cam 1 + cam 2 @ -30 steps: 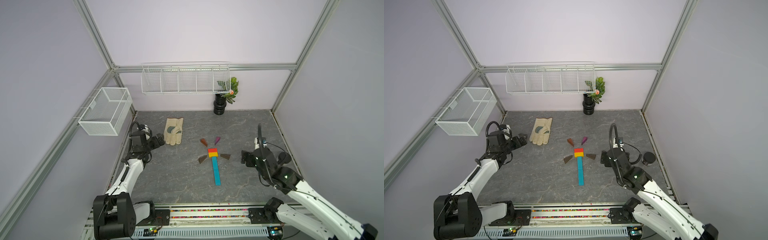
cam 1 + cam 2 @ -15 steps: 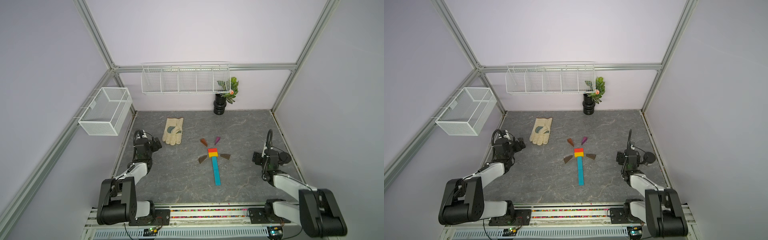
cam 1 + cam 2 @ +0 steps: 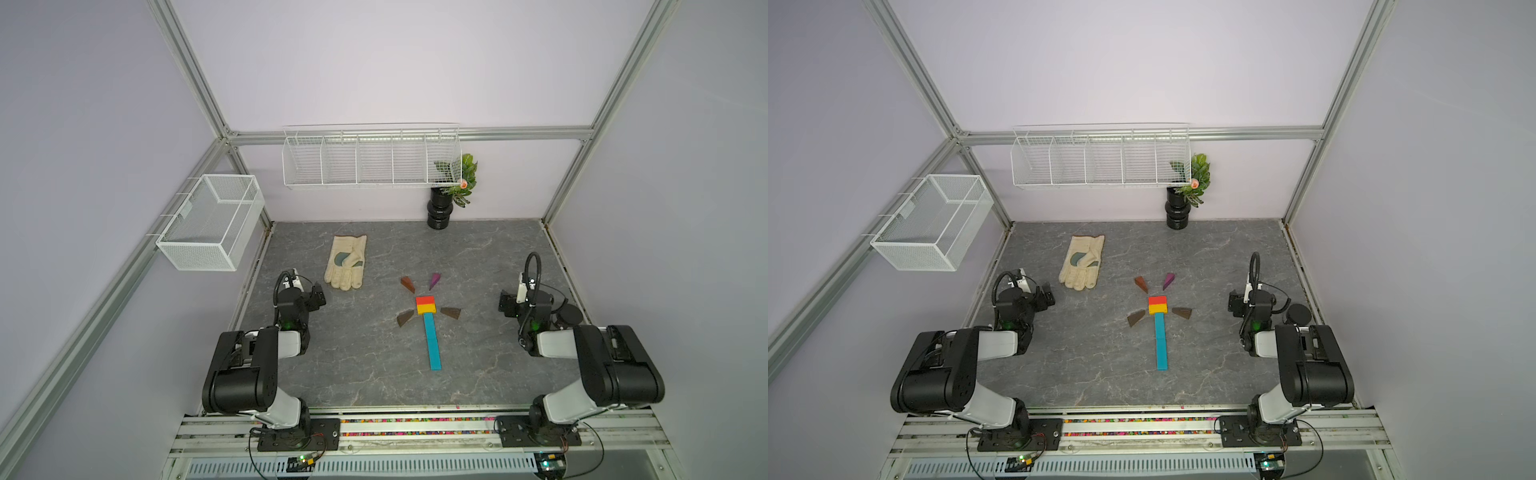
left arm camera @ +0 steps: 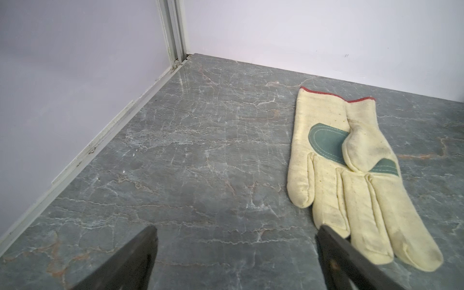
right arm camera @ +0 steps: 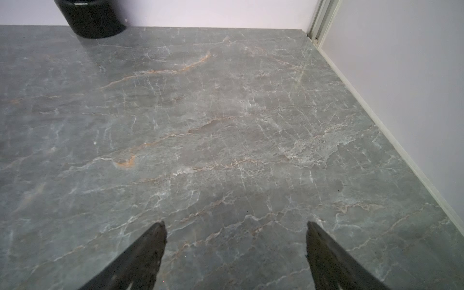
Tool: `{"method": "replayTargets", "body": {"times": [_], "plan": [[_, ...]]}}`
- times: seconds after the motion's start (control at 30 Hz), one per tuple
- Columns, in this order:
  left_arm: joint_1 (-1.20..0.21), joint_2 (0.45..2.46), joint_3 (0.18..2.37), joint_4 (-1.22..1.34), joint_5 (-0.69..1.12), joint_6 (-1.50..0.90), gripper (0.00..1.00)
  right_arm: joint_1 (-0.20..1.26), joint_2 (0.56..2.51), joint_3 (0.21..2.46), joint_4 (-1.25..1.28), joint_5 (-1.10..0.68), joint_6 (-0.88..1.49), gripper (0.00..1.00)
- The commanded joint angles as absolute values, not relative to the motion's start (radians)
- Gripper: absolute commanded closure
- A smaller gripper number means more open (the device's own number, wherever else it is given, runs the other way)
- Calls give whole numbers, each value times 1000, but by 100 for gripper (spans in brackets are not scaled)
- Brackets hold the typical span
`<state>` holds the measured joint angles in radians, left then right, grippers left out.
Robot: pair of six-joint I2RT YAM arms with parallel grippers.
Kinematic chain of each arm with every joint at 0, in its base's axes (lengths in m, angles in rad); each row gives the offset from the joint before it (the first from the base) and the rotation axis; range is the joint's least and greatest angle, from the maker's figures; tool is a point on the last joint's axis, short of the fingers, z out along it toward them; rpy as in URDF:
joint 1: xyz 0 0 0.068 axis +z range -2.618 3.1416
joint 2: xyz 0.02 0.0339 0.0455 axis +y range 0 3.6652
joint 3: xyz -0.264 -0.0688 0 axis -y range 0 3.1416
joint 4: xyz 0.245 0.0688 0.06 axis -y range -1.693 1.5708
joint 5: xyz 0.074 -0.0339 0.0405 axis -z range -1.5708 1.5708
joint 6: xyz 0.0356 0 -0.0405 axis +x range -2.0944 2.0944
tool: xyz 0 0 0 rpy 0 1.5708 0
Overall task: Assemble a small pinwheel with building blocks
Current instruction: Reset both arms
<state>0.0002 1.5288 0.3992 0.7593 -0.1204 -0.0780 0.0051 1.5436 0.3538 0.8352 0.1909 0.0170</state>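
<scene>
Both just retracted: left end effector [image 4: 237,228], right end effector [image 5: 235,223] wide, empty; pinwheel [image 3: 425,305] between them looks done

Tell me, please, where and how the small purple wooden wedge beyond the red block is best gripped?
Probably from straight above, jaws across the flanks of the small purple wooden wedge near its broader end: it lies flat on the grey marbled table, apart from its neighbours, and the tapering tip offers little to hold.

pinwheel [image 3: 426,309]: red-and-yellow centre [image 3: 425,305], teal stem [image 3: 432,347], brown and purple wedges [image 3: 408,284]; cream glove [image 3: 346,262], green patch [image 3: 340,260]; grey veined table [image 3: 353,353]
</scene>
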Motion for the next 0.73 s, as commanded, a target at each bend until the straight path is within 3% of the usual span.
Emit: {"method": "replayTargets", "body": {"times": [0.0, 0.7], "plan": [[-4, 1525, 413, 819, -137, -37, 1, 2, 1531, 365, 890, 178, 1, 11], [-6, 1511, 424, 776, -143, -42, 1, 12, 1527, 359, 905, 208, -1, 11]]}}
